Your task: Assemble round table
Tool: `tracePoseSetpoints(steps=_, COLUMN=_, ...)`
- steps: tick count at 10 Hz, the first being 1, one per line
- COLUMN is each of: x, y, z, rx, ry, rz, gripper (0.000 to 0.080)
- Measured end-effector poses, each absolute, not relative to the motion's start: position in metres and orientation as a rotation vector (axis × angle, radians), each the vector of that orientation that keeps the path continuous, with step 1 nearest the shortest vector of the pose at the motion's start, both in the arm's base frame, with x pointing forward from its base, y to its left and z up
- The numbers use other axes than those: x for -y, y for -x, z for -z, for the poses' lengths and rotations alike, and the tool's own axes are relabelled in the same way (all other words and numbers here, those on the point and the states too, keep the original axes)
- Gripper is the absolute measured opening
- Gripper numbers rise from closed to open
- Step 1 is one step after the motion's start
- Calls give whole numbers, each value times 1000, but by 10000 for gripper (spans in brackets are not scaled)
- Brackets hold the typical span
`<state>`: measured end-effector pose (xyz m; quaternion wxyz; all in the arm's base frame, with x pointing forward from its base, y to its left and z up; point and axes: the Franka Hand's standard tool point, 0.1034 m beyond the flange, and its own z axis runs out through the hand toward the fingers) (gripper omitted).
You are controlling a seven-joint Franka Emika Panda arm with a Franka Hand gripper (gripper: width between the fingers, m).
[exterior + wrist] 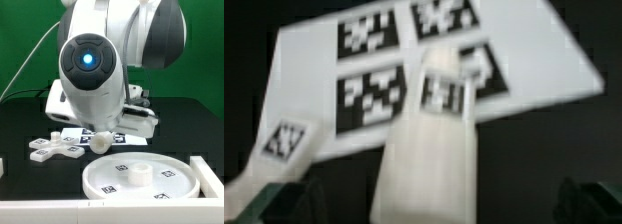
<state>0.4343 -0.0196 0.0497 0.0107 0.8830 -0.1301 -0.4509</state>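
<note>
Leg pickup step — claw (pixel 423 205) apart, either side of lying leg (pixel 429 140); nxt: shut on it, lift, carry to disc (pixel 140 180).

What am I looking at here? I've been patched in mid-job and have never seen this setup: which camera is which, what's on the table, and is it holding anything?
The big white machine is a robot arm with a two-finger gripper. One picture comes from a camera off the arm that sees the whole scene. The other comes from a camera on the arm's wrist, looking past the gripper.

On the black table lie white furniture parts: a large round top, a cross-shaped foot and a short leg. The flat white sheet with black squares is the marker board, not a part of the furniture.

The gripper is open and holds nothing. The wrist picture is blurred, but it shows the leg close in front of the camera.
</note>
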Motion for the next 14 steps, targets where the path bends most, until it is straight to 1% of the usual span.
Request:
tracePoseSetpoints(steps=1, x=23, y=-429, z=-40, rx=436, ry=-2746, rz=1399, gripper=649)
tracePoseSetpoints(steps=2, x=23, y=-427, z=-37, rx=434, ry=-2740, rz=1408, gripper=649)
tracePoseSetpoints(steps=5, x=23, y=-427, z=-36, rx=434, ry=-2740, rz=1408, gripper=649)
tracePoseSetpoints(steps=8, x=23, y=-408, z=-13, rx=492, ry=-2703, rz=1473, gripper=649)
tracePoseSetpoints(steps=9, x=23, y=-404, z=-11, rx=511, ry=-2698, rz=1503, gripper=649)
tracePoseSetpoints(steps=13, x=22, y=-403, z=-11, rx=506, ry=-2698, rz=1509, gripper=649)
tracePoseSetpoints(steps=14, x=22, y=-403, z=-11, rx=506, ry=-2698, rz=1509, gripper=521)
